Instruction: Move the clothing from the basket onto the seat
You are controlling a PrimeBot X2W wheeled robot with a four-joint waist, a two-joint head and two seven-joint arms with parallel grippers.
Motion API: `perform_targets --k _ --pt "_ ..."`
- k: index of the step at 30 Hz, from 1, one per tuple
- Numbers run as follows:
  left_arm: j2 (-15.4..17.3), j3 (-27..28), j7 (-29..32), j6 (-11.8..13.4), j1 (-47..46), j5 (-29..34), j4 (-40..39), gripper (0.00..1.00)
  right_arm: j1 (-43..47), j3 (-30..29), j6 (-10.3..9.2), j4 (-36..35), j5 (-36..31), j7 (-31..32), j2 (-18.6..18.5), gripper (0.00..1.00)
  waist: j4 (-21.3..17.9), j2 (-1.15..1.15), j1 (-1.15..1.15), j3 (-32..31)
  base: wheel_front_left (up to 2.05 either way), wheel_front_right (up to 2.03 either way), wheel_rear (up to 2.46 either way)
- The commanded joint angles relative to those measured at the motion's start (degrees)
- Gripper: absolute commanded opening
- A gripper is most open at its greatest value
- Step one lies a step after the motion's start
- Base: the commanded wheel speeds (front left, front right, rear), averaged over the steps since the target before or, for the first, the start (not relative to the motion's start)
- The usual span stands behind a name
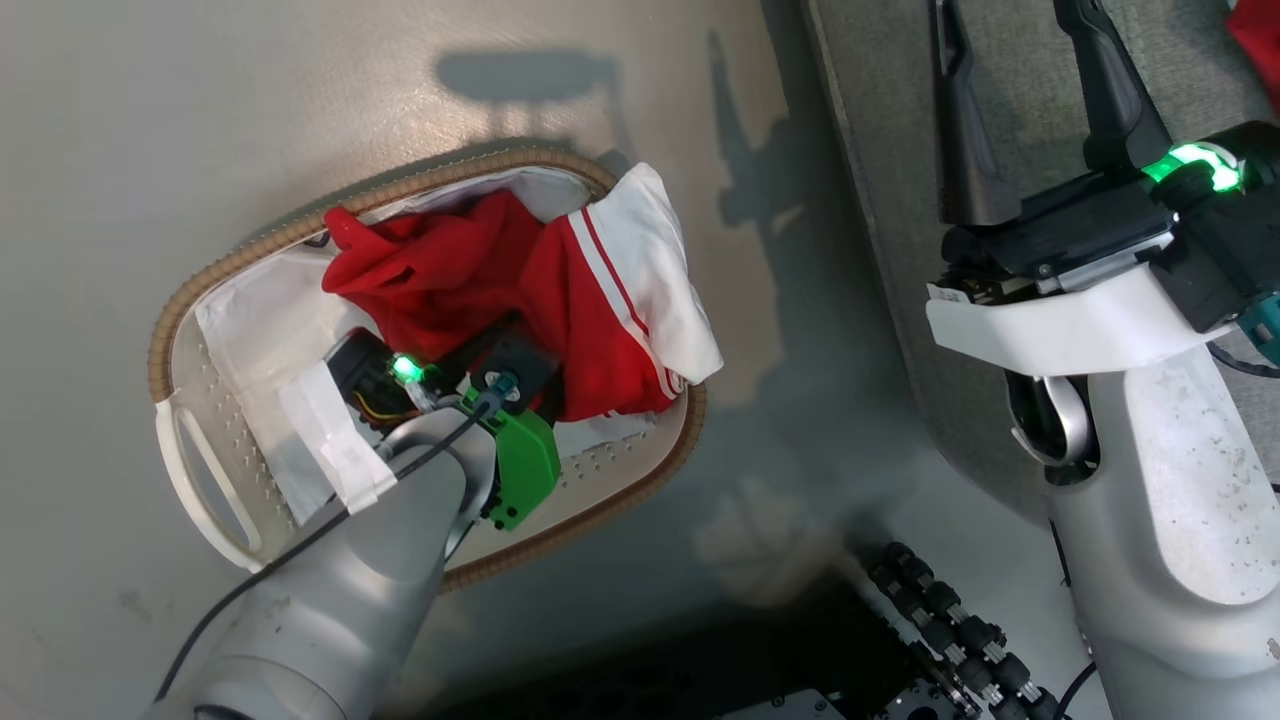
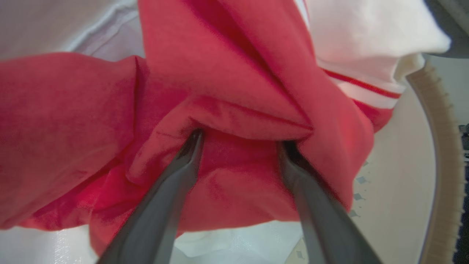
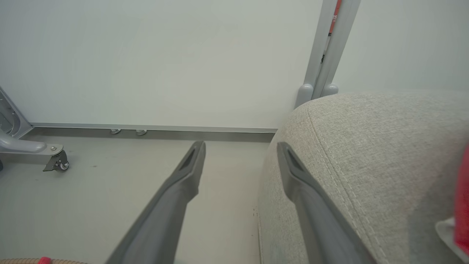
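Two broad surfaces lie before us: the pale floor [image 1: 200, 100] and, to the right in the head view, the grey woven seat [image 1: 895, 150], whose rounded, stitched edge the right wrist view brings up close. On the floor, to the left of the seat and apart from it, stands the oval basket [image 1: 250, 255] with its brown woven rim and white liner [image 1: 250, 320]. The clothing [image 1: 450, 270] is in the basket: we see it bunched in the half nearer the seat, red folds heaped together, with a white panel and thin white stripes draped over the rim on that side. A smaller red piece [image 3: 462, 198] shows at the far right edge of the seat, too little of it for us to say more. Our left arm reaches down into the basket, and the left gripper [image 2: 241, 141] has its two dark fingers spread well apart. Their tips are tucked under a fold of the red cloth, which bulges between them without being pinched. The right gripper [image 3: 241, 146] hovers at the seat's edge, spread just as wide, with nothing between its fingers.
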Motion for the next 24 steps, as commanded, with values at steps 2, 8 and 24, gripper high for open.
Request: perform_targets --k 2,8,24 --pt "0.6 -0.7 0.0 -0.2 -2.4 0.2 1.6 1.00 -0.7 0.1 -0.08 -0.7 -0.2 -0.1 0.0 1.00 -0.2 0.00 -0.01 1.6 0.00 0.00 0.00" --pt "0.3 -2.5 0.0 -0.2 -5.6 -0.2 4.7 1.00 -1.5 0.2 -0.08 -1.5 -0.6 -0.1 0.1 1.00 -0.3 0.00 -0.01 3.2 0.00 0.00 0.00" --pt "0.1 -6.2 -0.1 -0.2 -3.1 -8.2 3.9 0.00 -1.3 1.1 -0.08 1.2 -1.0 -0.1 -0.5 1.00 1.5 0.00 -0.01 -1.4 0.00 0.00 0.00"
